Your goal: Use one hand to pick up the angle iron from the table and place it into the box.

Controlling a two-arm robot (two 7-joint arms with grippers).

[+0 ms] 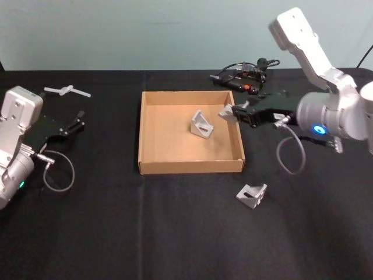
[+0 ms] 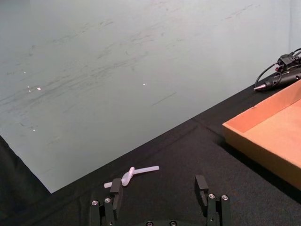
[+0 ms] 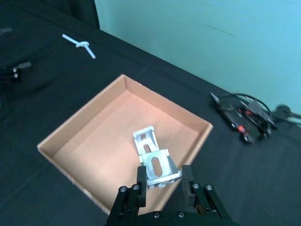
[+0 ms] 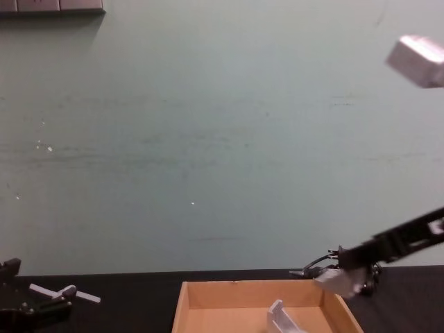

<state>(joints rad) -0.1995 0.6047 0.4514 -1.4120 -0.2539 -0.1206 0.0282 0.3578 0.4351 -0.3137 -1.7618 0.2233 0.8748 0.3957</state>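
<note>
Right gripper (image 1: 233, 112) reaches in from the right, jaws closed on a silver angle iron (image 1: 225, 112). The piece hangs clear of the tabletop (image 1: 145, 233), over the right wall of the cardboard box (image 1: 189, 165), near its far corner. A second angle iron (image 1: 201, 125) lies on the box floor, right of centre. A third angle iron (image 1: 252, 195) rests on the tabletop outside the box, near its front right corner. Left gripper (image 1: 77, 121) is parked on the left, well apart from the box, jaws open. Beyond it lies a white plastic piece (image 1: 67, 90). A black corded tool (image 1: 245, 76) sits behind the box.
</note>
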